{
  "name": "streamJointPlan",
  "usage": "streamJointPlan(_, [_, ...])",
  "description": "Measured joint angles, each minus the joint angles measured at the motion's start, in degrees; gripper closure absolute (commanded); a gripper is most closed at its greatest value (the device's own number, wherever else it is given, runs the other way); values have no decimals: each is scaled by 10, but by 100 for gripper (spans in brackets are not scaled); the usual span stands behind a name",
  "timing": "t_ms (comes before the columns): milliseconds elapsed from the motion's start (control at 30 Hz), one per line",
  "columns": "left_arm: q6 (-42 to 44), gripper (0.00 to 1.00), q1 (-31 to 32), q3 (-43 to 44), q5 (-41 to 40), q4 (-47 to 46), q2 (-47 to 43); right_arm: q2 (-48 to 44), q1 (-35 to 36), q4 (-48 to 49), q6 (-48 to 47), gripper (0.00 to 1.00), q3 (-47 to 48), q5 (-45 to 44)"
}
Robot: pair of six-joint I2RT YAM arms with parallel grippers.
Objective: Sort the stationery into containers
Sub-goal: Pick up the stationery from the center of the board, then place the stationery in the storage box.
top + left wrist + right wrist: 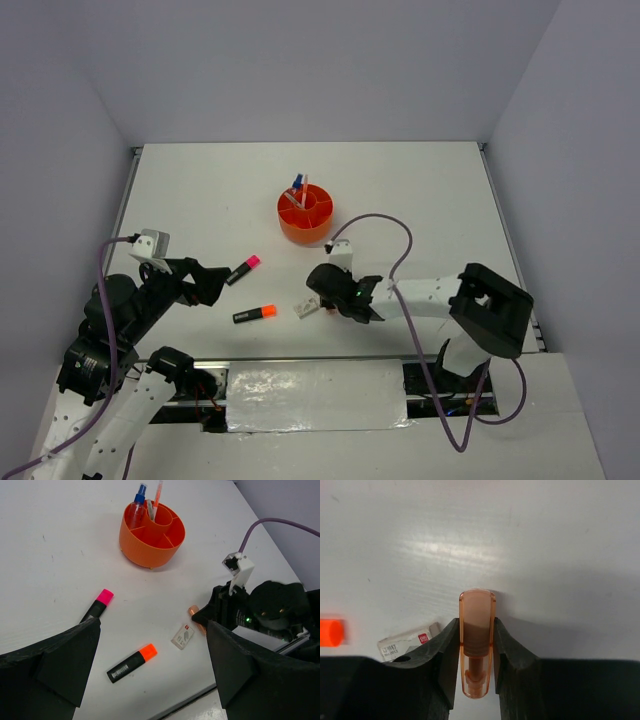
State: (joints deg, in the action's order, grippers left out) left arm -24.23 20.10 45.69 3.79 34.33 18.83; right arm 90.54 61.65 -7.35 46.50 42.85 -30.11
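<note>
1. Right gripper (476, 623): the fingers are closed narrowly on the clear orange plastic tube, clamping its two long sides. The rounded end of the tube projects beyond the fingertips, low over the white table (200, 200). Contact with the table cannot be confirmed.

2. Left gripper (211, 284): the fingers are spread wide and hold nothing.

3. White eraser (410, 641): it lies flat on the table just beside the right gripper. Its sleeve carries a red logo (423, 638) and a line of dark print, which is too small to read.

4. Orange-capped highlighter (131, 663): it lies on the table between the two grippers. Its black barrel bears a white barcode label (120, 669), and the digits are not legible.

5. Pink-capped highlighter (98, 605): it lies on the table near the left gripper, partly hidden by one finger.

6. Orange tub (150, 547): it stands at the table centre, well apart from both grippers. A blue-topped clear bottle (136, 507) and a thin pen (158, 492) stand upright inside.
</note>
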Motion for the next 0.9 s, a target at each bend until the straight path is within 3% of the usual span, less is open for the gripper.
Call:
streamJointPlan(100, [0,1,0,0,0,0,0,-69,-51,27,-67,89,-20,35])
streamJointPlan(233, [0,1,2,0,0,0,-2,-174,-183,80,-164,88,-20,111])
streamJointPlan(333, [0,1,3,0,0,0,-6,-189,-276,104,-242,87,20,184])
streamJointPlan(433, [0,1,3,0,0,0,-7,-130,-329,110,-308,89,112,273])
streamJointPlan(667, [0,1,3,0,1,0,-7,132,-401,106,-376,85,402,491])
streamJointPlan(900, [1,1,4,0,10,0,-7,231,-414,90,-404,82,462,581])
